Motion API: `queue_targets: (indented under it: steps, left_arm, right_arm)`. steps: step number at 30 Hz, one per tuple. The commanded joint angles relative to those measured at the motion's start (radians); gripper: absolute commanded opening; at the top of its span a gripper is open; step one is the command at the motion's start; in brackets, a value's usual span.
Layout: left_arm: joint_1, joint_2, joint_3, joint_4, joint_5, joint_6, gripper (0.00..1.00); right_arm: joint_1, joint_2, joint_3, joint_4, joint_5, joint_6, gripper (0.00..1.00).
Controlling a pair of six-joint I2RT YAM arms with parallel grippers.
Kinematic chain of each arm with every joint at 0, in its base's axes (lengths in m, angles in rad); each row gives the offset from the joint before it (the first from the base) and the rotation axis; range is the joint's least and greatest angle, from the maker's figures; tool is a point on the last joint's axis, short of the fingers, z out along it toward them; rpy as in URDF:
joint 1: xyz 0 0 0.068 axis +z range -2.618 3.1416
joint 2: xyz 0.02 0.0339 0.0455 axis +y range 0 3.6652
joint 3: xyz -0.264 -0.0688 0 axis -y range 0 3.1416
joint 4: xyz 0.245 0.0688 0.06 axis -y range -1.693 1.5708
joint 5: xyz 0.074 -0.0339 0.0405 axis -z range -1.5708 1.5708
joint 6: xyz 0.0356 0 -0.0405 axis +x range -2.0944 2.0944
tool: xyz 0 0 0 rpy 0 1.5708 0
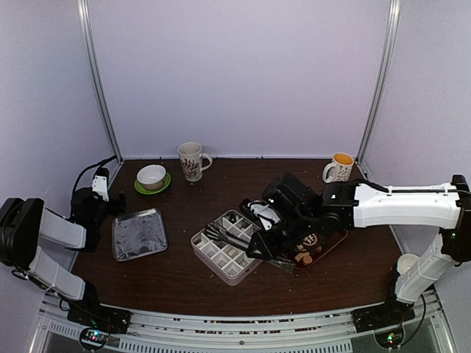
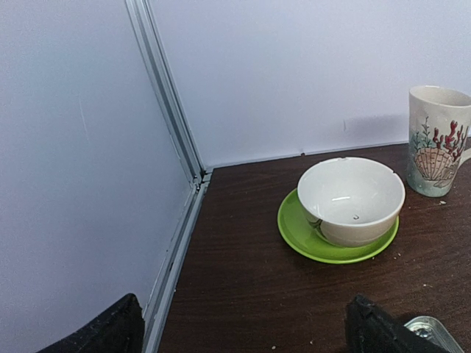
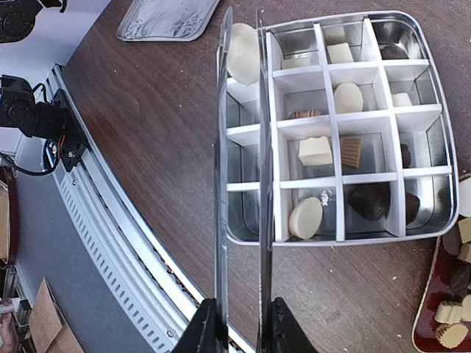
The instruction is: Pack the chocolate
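Divided tin [image 3: 333,180], centre of the right wrist view: chocolate [image 3: 315,150] in several cells, as white, tan and dark brown cubes and rounds. More lies on the plate [image 3: 421,323], lower right. The right gripper [image 3: 241,327] clamps the tongs [image 3: 221,184], which pinch a white disc [image 3: 243,51] at the tin's upper-left corner. The left gripper [image 2: 243,331] jaws stand wide apart. Only its view shows the mug's [image 2: 438,140] shell pattern.
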Motion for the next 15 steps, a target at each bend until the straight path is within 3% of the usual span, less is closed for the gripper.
queue_targets:
  steps: [1, 15]
  left_arm:
    - [0.008, 0.006, 0.022, 0.039, -0.001, -0.009, 0.98]
    - [0.008, 0.006, 0.022, 0.039, -0.001, -0.009, 0.98]
  right_arm:
    - [0.03, 0.04, 0.044, 0.077, 0.053, 0.019, 0.22]
    - [0.062, 0.129, 0.105, 0.034, 0.096, -0.003, 0.25]
